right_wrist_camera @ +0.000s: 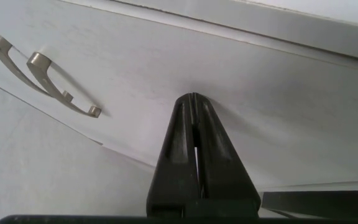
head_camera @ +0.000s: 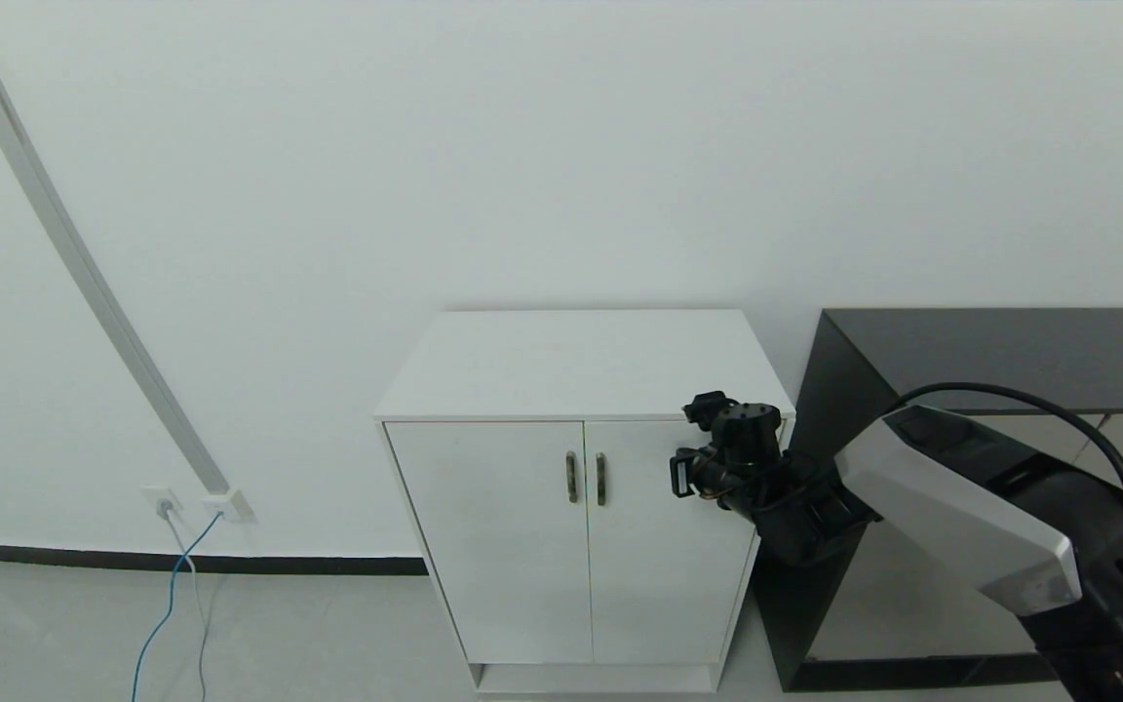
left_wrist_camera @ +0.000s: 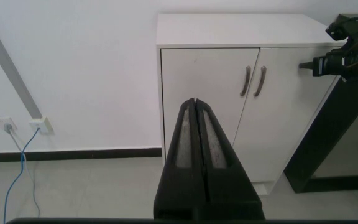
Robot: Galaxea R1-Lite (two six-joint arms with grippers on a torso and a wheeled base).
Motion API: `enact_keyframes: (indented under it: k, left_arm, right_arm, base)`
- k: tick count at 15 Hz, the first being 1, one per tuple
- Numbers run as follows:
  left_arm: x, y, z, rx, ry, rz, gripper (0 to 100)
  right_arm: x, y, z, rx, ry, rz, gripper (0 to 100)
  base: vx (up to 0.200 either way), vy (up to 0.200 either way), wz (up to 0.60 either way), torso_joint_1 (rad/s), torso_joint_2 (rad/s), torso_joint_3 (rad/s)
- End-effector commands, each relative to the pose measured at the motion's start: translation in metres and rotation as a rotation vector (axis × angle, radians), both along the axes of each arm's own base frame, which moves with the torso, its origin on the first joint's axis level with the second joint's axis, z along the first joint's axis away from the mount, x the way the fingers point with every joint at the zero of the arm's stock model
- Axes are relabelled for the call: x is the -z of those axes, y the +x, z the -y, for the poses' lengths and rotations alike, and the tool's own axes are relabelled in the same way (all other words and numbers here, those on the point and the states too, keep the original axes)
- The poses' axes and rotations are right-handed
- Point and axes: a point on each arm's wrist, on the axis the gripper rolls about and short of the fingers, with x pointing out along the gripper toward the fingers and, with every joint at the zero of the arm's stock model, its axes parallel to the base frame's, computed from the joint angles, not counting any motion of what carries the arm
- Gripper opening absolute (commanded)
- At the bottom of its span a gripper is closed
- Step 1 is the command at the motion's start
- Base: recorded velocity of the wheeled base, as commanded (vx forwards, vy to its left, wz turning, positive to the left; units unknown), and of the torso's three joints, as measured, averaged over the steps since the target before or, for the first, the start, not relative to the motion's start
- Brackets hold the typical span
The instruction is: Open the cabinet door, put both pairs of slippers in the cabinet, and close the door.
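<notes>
Head view puts the clenched, empty right hand [head_camera: 677, 477] near, right of the upright bronze handle [head_camera: 600, 479] on the white cabinet [head_camera: 571, 366].

right arm [head_camera: 961, 507]: pale grey angular shell over black links | cable [head_camera: 1039, 402]: thick, black, arching over the shell | wrist [head_camera: 752, 429]: black round housing with small black fittings | left end effector [left_wrist_camera: 194, 102]: two long black tapered fingers with grey faces | right end effector [right_wrist_camera: 194, 96]: matching black tapered fingers
</notes>
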Motion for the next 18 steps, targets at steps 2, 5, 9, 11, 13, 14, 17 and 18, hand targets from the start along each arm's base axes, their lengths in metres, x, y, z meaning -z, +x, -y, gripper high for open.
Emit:
enact_keyframes:
  k: [2,5,9,11,13,14,17,18]
  left_arm:
    - [0.0,0.0,0.0,-0.001,-0.002,-0.001,0]
    - [0.0,0.0,0.0,-0.001,-0.002,-0.001,0]
    - [0.0,0.0,0.0,-0.001,-0.002,-0.001,0]
    - [0.0,0.0,0.0,-0.001,-0.002,-0.001,0]
    - [0.0,0.0,0.0,-0.001,-0.002,-0.001,0]
    - [0.0,0.0,0.0,-0.001,-0.002,-0.001,0]
    - [0.0,0.0,0.0,-0.001,-0.002,-0.001,0]
    - [0.0,0.0,0.0,-0.001,-0.002,-0.001,0]
  right_arm:
    - [-0.003,-0.007,0.002,-0.003,-0.004,-0.009,0]
    - [-0.012,-0.025,0.008,-0.008,0.002,-0.003,0]
    - [-0.019,-0.052,0.017,-0.017,0.006,0.003,0]
    - [-0.026,-0.074,0.029,-0.019,0.007,0.006,0]
    - [-0.029,-0.091,0.037,-0.019,0.009,0.01,0]
    - [-0.032,-0.097,0.04,-0.02,0.01,0.013,0]
    - [-0.049,-0.121,0.053,-0.019,0.017,0.027,0]
    - [-0.056,-0.128,0.058,-0.016,0.02,0.032,0]
  base:
    - [0.0,0.0,0.0,0.0,0.0,0.0]
    - [0.0,0.0,0.0,0.0,0.0,0.0]
    - [0.0,0.0,0.0,0.0,0.0,0.0]
    - [0.0,0.0,0.0,0.0,0.0,0.0]
    - [0.0,0.0,0.0,0.0,0.0,0.0]
    - [0.0,0.0,0.0,0.0,0.0,0.0]
    - [0.0,0.0,0.0,0.0,0.0,0.0]
    - [0.0,0.0,0.0,0.0,0.0,0.0]
